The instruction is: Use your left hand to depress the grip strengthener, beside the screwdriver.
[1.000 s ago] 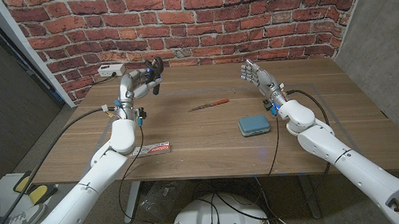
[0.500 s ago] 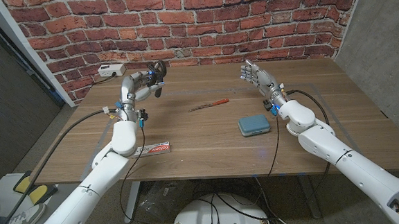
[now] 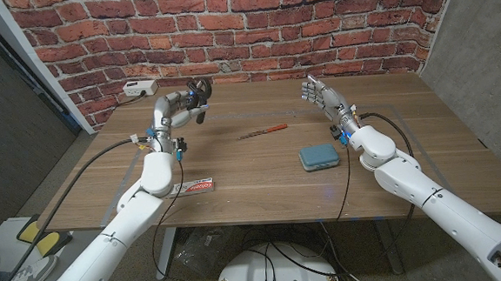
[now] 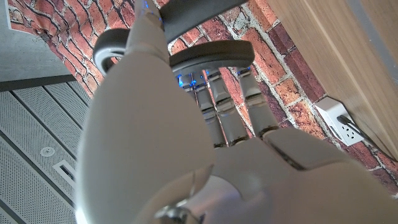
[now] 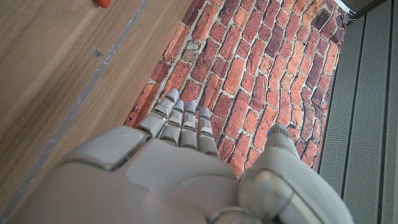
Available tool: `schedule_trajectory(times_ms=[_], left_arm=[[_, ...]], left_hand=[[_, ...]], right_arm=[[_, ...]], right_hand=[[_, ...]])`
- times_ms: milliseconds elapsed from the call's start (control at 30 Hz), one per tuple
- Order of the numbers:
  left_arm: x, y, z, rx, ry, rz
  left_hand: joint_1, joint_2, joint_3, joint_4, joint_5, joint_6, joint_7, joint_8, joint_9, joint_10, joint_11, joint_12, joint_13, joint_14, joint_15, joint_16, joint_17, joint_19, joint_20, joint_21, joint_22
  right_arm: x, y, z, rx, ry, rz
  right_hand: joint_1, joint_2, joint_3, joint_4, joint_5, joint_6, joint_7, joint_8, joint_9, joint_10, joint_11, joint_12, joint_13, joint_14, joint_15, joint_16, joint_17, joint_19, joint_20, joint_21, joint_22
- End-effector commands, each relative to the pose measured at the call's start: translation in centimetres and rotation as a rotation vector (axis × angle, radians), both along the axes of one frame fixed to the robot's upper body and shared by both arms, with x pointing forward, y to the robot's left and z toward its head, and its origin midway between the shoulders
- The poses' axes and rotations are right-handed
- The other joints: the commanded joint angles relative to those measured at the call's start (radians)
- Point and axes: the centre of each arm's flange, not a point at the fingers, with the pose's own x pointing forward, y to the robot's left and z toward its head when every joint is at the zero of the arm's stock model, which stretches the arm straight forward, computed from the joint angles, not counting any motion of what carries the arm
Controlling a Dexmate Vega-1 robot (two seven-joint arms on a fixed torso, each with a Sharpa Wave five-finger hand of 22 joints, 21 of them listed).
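My left hand (image 3: pixel 181 101) is raised above the back left of the table and grips the grip strengthener (image 3: pixel 201 95), a dark tool with grey handles. In the left wrist view the fingers (image 4: pixel 231 112) wrap round the curved grey handles of the grip strengthener (image 4: pixel 208 57). The screwdriver (image 3: pixel 261 131), thin with a red handle, lies near the table's middle, well right of that hand. My right hand (image 3: pixel 320 94) stands open over the back right, fingers apart and holding nothing; the right wrist view shows its palm side.
A blue rectangular pad (image 3: pixel 319 157) lies front right of the screwdriver. A toothpaste tube (image 3: pixel 192 188) lies near the front left edge. A white power box (image 3: pixel 140 89) with a cable sits at the back left corner, by the brick wall.
My left hand has turned and shifted a little to the right with the grip strengthener, which now tilts more sideways. The right hand has stayed put.
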Motion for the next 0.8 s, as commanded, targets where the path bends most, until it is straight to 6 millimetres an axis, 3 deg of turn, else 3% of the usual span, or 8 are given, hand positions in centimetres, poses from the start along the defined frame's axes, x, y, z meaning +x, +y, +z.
schedule_trajectory(times_ms=[33,433,533,633,800], left_arm=[[0.46,-0.38,0.05,0.004,0.013,-0.018],[0.46,-0.51,-0.47,-0.017,0.033,-0.020],[0.42,-0.65,-0.50,-0.012,0.036,-0.013],[0.38,-0.70,-0.47,-0.009,0.038,-0.009],[0.32,-0.71,-0.46,-0.008,0.039,-0.007]], left_hand=[[0.127,0.167,0.232,-0.029,0.006,0.039,-0.018,0.020,0.025,0.137,-0.105,0.018,0.019,0.132,-0.175,0.011,0.007,0.214,-0.218,0.057,-0.004],[0.108,0.153,0.229,-0.034,0.018,0.103,-0.028,0.073,0.061,0.158,-0.111,0.033,0.071,0.155,-0.178,0.018,0.017,0.229,-0.222,0.092,-0.025],[0.104,0.143,0.231,-0.039,0.027,0.164,-0.044,0.117,0.082,0.166,-0.112,0.039,0.096,0.161,-0.179,0.019,0.022,0.227,-0.224,0.106,-0.037],[0.098,0.127,0.232,-0.044,0.043,0.223,-0.031,0.172,0.114,0.180,-0.133,0.046,0.126,0.172,-0.179,0.021,0.028,0.232,-0.227,0.128,-0.046],[0.091,0.110,0.236,-0.047,0.061,0.249,-0.037,0.186,0.110,0.198,-0.131,0.053,0.146,0.192,-0.181,0.026,0.030,0.241,-0.233,0.143,-0.055]], right_arm=[[-0.36,-0.25,0.08,0.004,-0.003,-0.008],[-0.46,-0.30,0.11,-0.003,-0.006,-0.006],[-0.46,-0.31,0.11,-0.005,-0.007,-0.003],[-0.46,-0.31,0.10,-0.003,-0.006,-0.001],[-0.43,-0.31,0.05,-0.003,-0.007,0.000]], right_hand=[[0.008,0.001,-0.001,-0.003,0.002,0.001,0.002,0.002,0.004,0.004,0.001,-0.001,0.005,0.005,0.003,-0.003,0.004,0.008,0.004,-0.001,0.003],[0.009,0.000,-0.002,-0.003,0.002,0.001,0.002,0.002,0.004,0.004,0.001,-0.001,0.005,0.006,0.001,-0.003,0.004,0.008,0.005,-0.001,0.003],[0.009,0.000,-0.002,-0.003,0.002,0.001,0.002,0.002,0.004,0.005,0.001,-0.001,0.005,0.006,0.002,-0.003,0.004,0.008,0.005,-0.001,0.003],[0.010,0.000,-0.002,-0.004,0.002,0.000,0.003,0.001,0.004,0.004,0.000,-0.001,0.005,0.005,0.001,-0.003,0.004,0.008,0.004,-0.001,0.003],[0.011,0.000,-0.002,-0.004,0.002,0.000,0.003,0.001,0.004,0.003,0.001,-0.001,0.005,0.005,0.001,-0.003,0.004,0.008,0.005,-0.001,0.003]])
